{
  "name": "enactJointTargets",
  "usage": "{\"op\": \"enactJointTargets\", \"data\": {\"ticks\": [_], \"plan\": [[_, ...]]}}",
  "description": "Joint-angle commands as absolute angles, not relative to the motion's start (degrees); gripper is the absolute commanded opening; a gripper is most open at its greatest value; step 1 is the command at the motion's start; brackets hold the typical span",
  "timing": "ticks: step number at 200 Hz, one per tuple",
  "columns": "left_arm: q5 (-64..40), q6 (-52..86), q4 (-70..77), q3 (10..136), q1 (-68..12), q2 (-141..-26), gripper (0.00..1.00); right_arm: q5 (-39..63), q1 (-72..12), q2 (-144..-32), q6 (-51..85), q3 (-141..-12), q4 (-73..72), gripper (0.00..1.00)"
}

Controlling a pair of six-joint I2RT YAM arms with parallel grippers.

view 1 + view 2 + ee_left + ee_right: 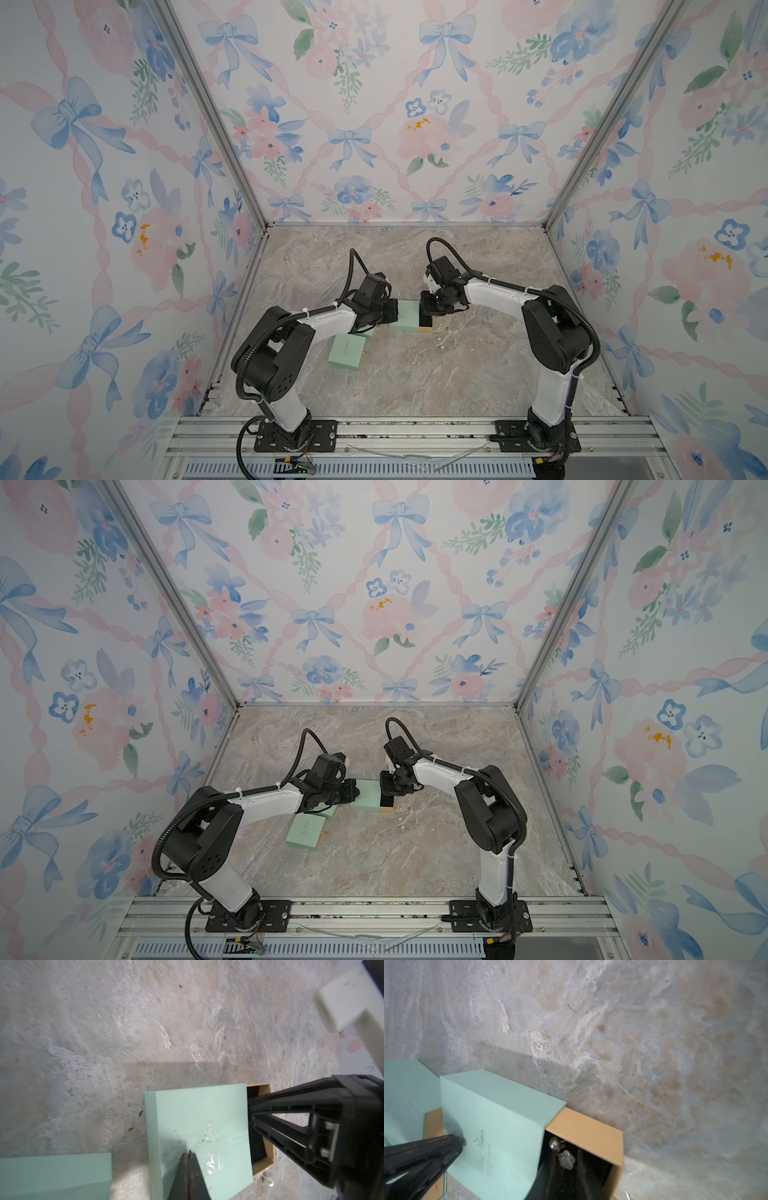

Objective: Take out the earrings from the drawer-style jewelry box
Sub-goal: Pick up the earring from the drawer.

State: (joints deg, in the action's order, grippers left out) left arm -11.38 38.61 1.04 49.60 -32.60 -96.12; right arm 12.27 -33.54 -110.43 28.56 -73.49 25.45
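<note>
The earrings (pixel 566 1158) lie in the drawer (pixel 591 1132) between the fingers of the slightly spread right tool (pixel 567 1167), while the left tool (pixel 189 1156) is pressed together.

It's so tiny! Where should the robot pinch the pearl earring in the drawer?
Probably pinch the pearl earring across its round bead, coming down from above: the drawer is open only on top, and its walls crowd the pearl's corner.
</note>
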Motion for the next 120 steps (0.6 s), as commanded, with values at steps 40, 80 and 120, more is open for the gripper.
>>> {"op": "enactJointTargets", "data": {"ticks": [40, 80, 120], "plan": [[-9.33, 37.84, -4.04, 47.64, -32.26, -97.38, 0.0, 13.1, -33.4, -111.8, 29.71, -73.74, 24.28, 0.21], [-9.36, 37.77, -4.04, 47.55, -32.17, -97.45, 0.0, 13.1, -33.4, -111.62, 29.72, -73.64, 24.26, 0.2], [-9.33, 37.81, -3.99, 47.55, -32.17, -97.43, 0.0, 13.11, -33.31, -111.43, 29.71, -73.43, 24.19, 0.2]]}}
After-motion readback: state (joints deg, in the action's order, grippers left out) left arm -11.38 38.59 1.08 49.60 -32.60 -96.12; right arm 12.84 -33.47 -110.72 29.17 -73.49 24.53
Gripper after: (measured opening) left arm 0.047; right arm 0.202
